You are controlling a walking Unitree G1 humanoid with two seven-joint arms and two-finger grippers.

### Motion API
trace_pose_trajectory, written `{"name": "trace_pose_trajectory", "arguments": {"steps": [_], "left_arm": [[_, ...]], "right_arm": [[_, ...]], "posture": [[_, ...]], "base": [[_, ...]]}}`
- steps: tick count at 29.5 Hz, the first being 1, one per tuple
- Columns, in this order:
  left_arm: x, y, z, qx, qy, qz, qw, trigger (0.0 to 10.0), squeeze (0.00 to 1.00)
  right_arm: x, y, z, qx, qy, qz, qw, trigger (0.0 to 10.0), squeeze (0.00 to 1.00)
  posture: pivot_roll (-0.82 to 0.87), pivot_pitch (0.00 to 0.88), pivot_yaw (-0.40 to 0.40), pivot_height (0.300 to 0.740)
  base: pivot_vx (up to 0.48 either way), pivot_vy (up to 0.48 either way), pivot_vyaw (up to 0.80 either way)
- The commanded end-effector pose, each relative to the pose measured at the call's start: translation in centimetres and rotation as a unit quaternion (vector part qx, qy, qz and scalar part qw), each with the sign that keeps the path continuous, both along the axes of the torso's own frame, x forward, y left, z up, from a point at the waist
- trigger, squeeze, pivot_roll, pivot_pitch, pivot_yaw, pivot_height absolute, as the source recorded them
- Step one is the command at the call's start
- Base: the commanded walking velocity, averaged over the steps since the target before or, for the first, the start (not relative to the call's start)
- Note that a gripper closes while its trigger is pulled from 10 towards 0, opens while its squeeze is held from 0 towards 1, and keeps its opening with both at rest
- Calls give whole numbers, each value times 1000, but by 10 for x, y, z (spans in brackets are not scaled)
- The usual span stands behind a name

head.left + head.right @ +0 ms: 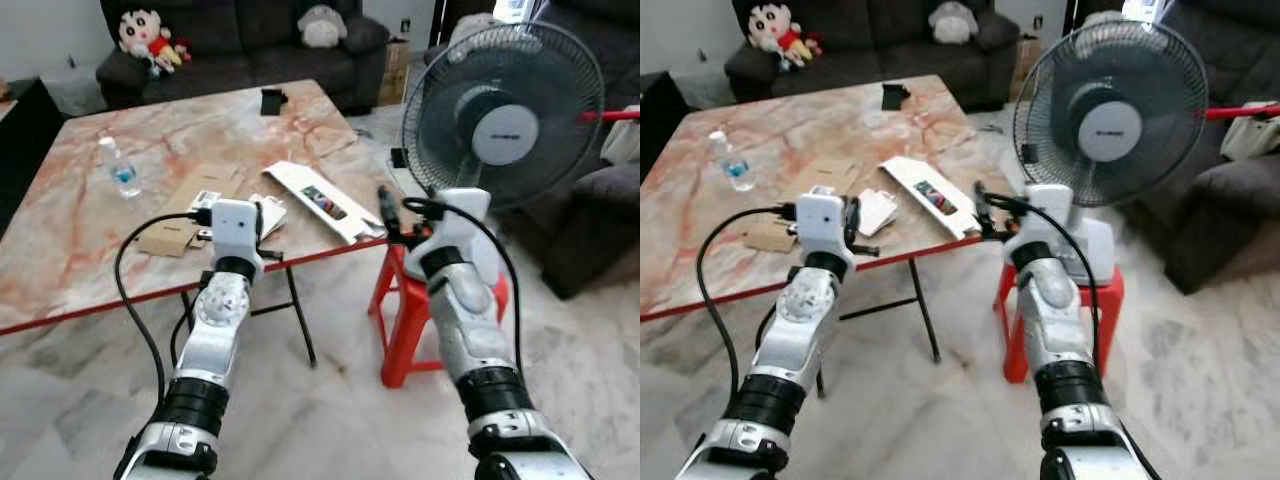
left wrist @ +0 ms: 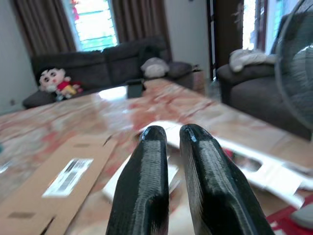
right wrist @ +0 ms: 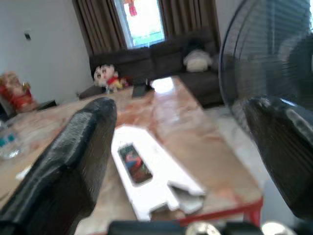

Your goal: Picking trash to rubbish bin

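Observation:
Trash lies on the marble table: a flattened white carton near the front right corner, a crumpled white paper, a flat brown cardboard piece and a clear plastic bottle standing at the left. My left gripper is shut with nothing in it and hovers over the table's front edge, pointing at the white paper. My right gripper stands wide open just off the table's front right corner, facing the near end of the white carton.
A standing fan sits on a red stool close to my right arm. A dark sofa with stuffed toys stands behind the table, an armchair at the right. A small black object lies at the table's far edge.

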State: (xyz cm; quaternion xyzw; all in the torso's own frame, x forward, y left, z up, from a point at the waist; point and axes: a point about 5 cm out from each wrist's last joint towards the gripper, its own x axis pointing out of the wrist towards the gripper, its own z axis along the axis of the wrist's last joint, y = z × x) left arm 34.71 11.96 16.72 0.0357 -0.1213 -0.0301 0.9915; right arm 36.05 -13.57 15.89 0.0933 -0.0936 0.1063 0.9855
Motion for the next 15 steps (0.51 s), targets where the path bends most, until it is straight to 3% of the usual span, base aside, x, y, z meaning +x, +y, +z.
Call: {"name": "trace_pose_trajectory", "arguments": {"steps": [1,15], "left_arm": [[2,9,2,5,-4,11,1000,10000,0],[2,2,3,5,-9,-1,1000,10000,0]], "right_arm": [[2,12,8,2,-13,16,1000,10000,0],[3,20,8,2,-15,22,1000,10000,0]], "posture": [[-17,13,40,740],[-4,26,43,740]], "base": [[322,0,0],[322,0,0]]}}
